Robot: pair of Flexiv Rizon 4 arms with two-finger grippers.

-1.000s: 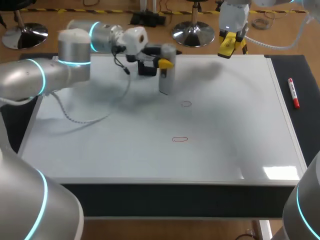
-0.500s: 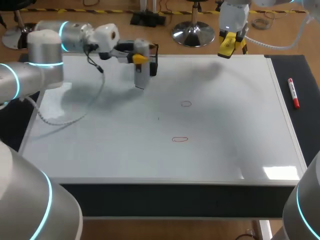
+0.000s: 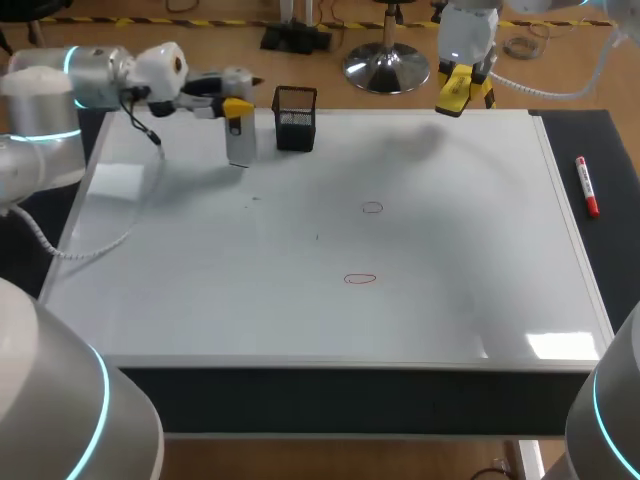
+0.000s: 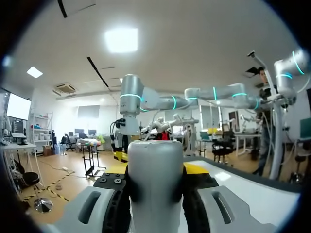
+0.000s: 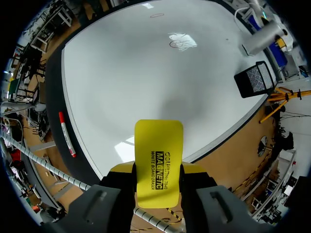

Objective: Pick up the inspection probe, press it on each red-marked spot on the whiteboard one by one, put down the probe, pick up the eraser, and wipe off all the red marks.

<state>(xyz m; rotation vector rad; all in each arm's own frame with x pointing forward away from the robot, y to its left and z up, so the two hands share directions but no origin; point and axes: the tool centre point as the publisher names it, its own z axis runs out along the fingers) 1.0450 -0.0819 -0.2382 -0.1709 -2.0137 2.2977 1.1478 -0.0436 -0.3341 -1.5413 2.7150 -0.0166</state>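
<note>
While the red marks (image 3: 360, 279) sit at the whiteboard's (image 3: 480, 250) middle, both grippers hang near its far edge.
Left gripper (image 3: 238, 108) clamps the probe (image 3: 240, 146) beside the mesh holder (image 3: 295, 119); right gripper (image 3: 462, 88) clamps the eraser (image 5: 158, 160).

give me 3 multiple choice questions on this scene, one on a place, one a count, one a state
1. Where does the red marker lie relative to the whiteboard?
A. on its middle
B. at its front edge
C. on the dark table strip past its right edge

2. How many red marks are on the whiteboard?
A. two
B. one
C. four

3. What state is the right gripper in?
A. open and empty
B. shut on the eraser
C. shut on the red marker

Key:
1 C: the head view shows it beyond the board's right frame.
2 A: there is one oval nearer the front and a fainter one behind it.
3 B: its wrist view shows the yellow eraser clamped between both fingers.
</note>
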